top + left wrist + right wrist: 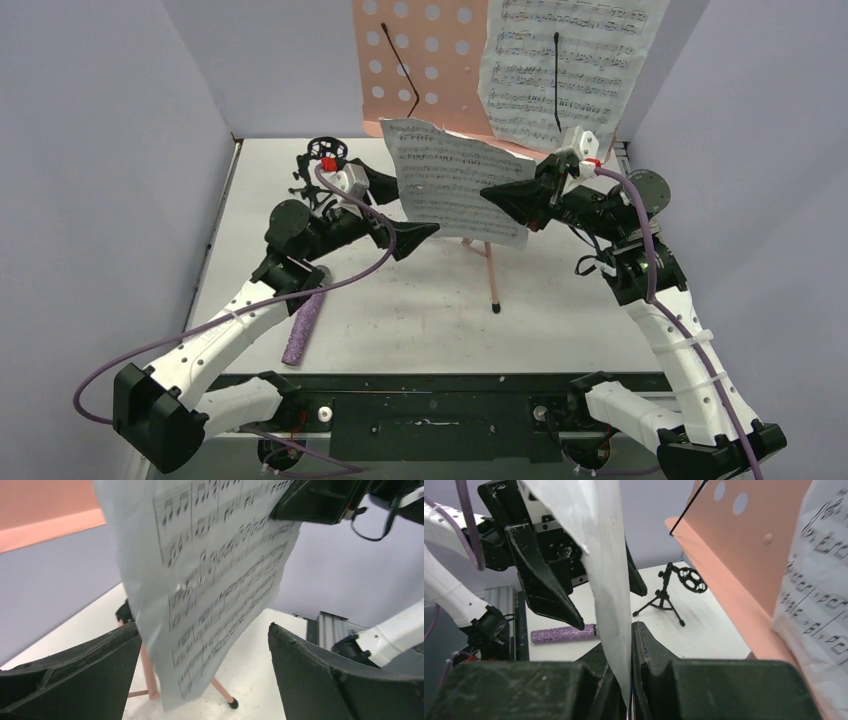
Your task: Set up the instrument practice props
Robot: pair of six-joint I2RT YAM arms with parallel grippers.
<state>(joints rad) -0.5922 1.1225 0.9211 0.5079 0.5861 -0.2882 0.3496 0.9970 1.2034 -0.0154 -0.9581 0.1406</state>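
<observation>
Right gripper (628, 630) pinch, pressed together on loose sheet-music page (609, 555) edge, holding it upright for transfer. Left gripper (202, 630) spread wide, straddling page, no grip: weight on right alone. Beyond right gripper: pink music stand (410, 60), left half bare, probable destination.

White arm links (680, 345), black joints (290, 225), purple cables (470, 525), black fingers (325, 680)

table (420, 320): white, faintly scuffed | walls (100, 150): pale lilac, on three sides | plate (430, 410): black, along near edge | ribbed rail (331, 629): grey, table's right edge
</observation>
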